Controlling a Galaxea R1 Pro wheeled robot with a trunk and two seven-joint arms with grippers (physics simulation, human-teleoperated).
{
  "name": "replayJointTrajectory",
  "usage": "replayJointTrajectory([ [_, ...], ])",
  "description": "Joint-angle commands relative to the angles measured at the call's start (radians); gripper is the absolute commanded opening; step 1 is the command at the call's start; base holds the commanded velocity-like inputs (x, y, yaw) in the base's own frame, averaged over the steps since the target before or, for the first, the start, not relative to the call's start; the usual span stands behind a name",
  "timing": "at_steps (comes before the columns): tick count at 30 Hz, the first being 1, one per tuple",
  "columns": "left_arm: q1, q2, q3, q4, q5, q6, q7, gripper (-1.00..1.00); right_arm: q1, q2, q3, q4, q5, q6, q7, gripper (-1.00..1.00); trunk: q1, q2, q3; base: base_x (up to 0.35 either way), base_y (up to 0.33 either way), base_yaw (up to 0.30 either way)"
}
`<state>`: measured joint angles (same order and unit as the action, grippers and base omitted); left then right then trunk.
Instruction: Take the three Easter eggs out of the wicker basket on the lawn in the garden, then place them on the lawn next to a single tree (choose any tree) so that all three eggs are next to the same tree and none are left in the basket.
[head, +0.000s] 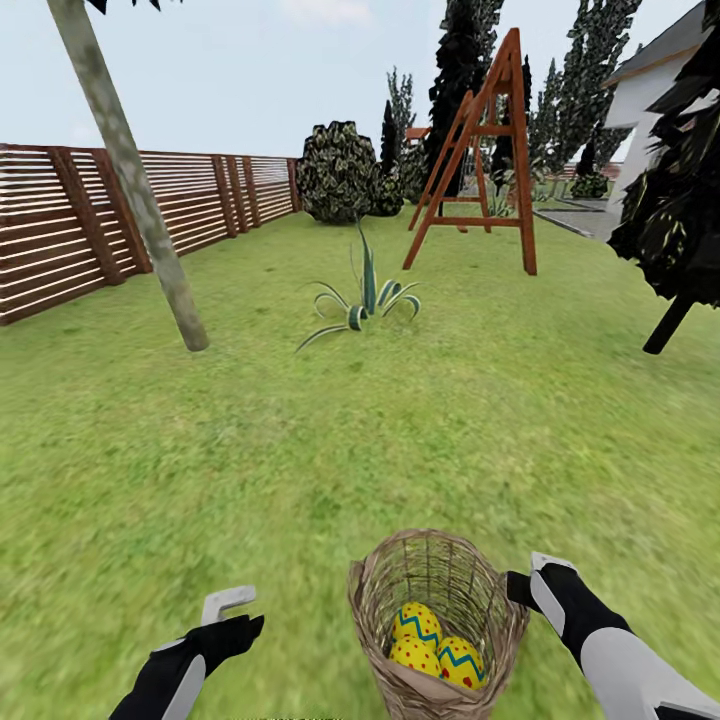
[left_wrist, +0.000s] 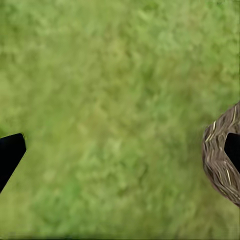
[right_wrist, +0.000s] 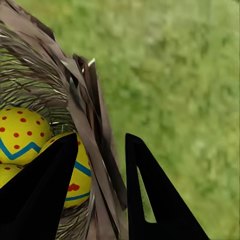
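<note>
So the basket is held above the lawn right in front of the robot, and all three eggs are bunched together inside it. The right pincer straddles the basket's rim, one finger inside by the eggs, the other outside over the grass, jaws closed on the rim, holding it as far as I can see. The left pincer hangs over bare grass just beside the basket, spread wide and empty. The tree leans well off toward the fence, with a striped plant between it and a wooden swing frame.
</note>
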<state>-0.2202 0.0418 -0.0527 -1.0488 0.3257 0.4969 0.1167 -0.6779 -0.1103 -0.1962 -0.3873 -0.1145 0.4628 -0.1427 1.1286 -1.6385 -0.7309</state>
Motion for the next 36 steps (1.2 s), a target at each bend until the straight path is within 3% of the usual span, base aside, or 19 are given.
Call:
replayJointTrajectory([
  [1, -0.001, 0.001, -0.004, -0.001, 0.01, 0.003, 0.011, 1.0, 0.0, 0.0, -0.002, -0.002, -0.016, 0.004, -0.006, -1.0, 0.0, 0.0, -0.001, 0.0, 0.0, 0.269],
  [36, -0.001, 0.001, -0.004, 0.005, 0.012, 0.002, -0.007, 1.0, 0.0, 0.007, 0.003, -0.002, -0.015, 0.003, -0.006, -1.0, 0.0, 0.0, -0.02, 0.0, 0.0, 0.269],
])
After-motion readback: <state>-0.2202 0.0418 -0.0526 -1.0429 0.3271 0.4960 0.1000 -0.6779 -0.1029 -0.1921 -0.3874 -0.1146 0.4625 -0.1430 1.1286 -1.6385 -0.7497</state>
